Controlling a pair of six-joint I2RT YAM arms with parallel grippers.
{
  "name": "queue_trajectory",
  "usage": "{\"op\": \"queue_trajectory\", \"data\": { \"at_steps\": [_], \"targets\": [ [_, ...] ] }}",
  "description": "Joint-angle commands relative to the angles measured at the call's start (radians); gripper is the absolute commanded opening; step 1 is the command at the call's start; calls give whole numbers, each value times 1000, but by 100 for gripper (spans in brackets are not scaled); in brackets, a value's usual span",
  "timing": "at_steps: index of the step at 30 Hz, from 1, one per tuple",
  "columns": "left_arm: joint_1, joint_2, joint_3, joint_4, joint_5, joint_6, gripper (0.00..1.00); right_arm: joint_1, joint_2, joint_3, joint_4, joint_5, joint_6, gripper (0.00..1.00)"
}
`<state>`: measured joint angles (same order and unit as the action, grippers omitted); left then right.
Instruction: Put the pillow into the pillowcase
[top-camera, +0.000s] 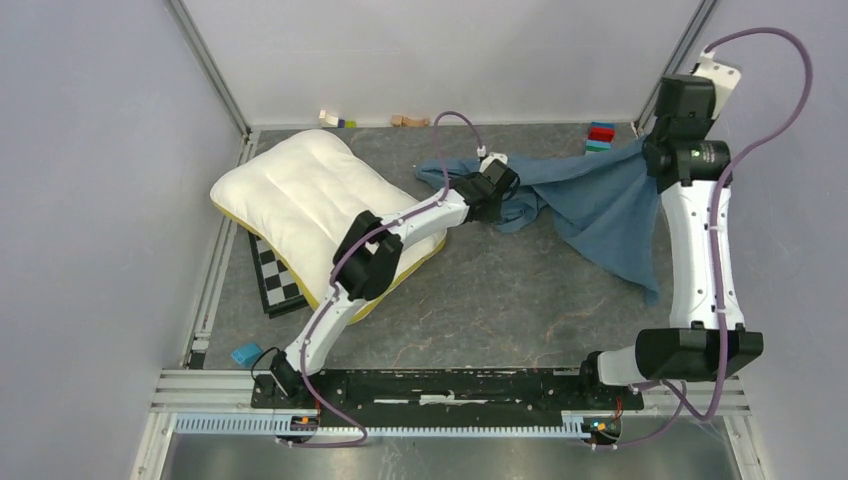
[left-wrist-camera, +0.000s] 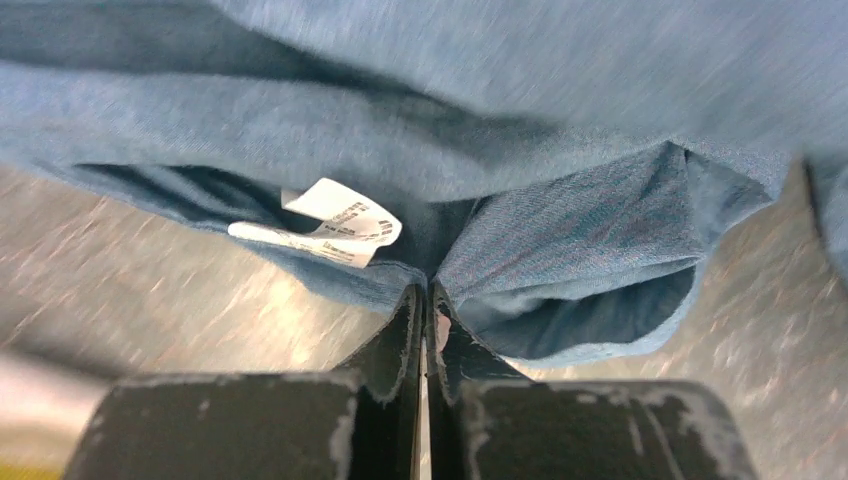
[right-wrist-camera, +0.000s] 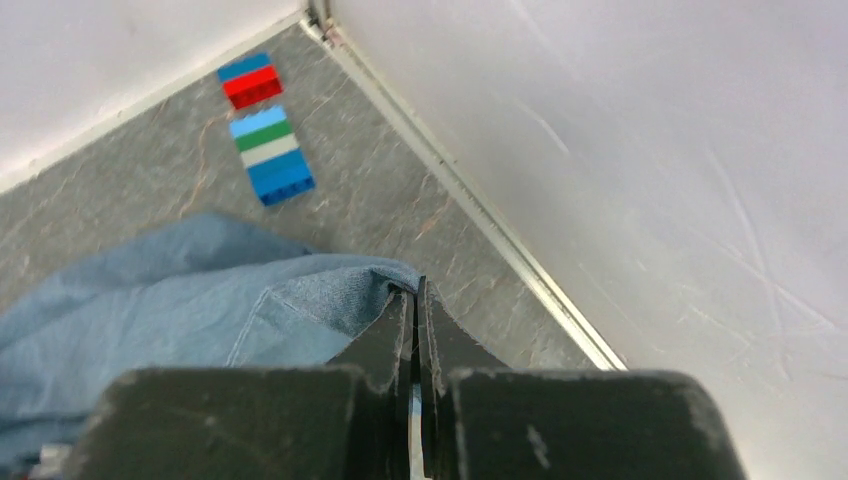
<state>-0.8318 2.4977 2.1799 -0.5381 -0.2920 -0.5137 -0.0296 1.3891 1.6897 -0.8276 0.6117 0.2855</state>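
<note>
grey table, white walls. pillow lies far left, half on a checkerboard, close to the pillowcase. left jaws pinched tight on an edge fold by the care label. right jaws clamped on the far corner, lifted near the toy bricks. my take: spread the arms so the mouth opens toward the pillow, and check neither pinch traps both layers.

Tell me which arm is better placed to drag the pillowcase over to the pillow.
Left, probably. The left gripper is shut on the pillowcase edge nearest the pillow, its arm lying across it. The right gripper pinches the far corner by the wall, away from the pillow.
</note>
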Motion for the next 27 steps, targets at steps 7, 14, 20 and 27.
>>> {"op": "queue_trajectory", "data": {
  "at_steps": [7,14,20,27],
  "targets": [
    [39,-644,-300,-130,-49,155,2,-224,135,369,-31,-123,-13,0],
    [36,-969,-496,-180,62,191,2,-319,55,406,-24,-183,-55,0],
    [35,-1142,-544,-218,225,205,2,-326,-57,462,-39,-162,-103,0],
    [33,-1258,-586,-284,321,169,2,-326,-199,415,-2,-100,-148,0]
  ]
}}
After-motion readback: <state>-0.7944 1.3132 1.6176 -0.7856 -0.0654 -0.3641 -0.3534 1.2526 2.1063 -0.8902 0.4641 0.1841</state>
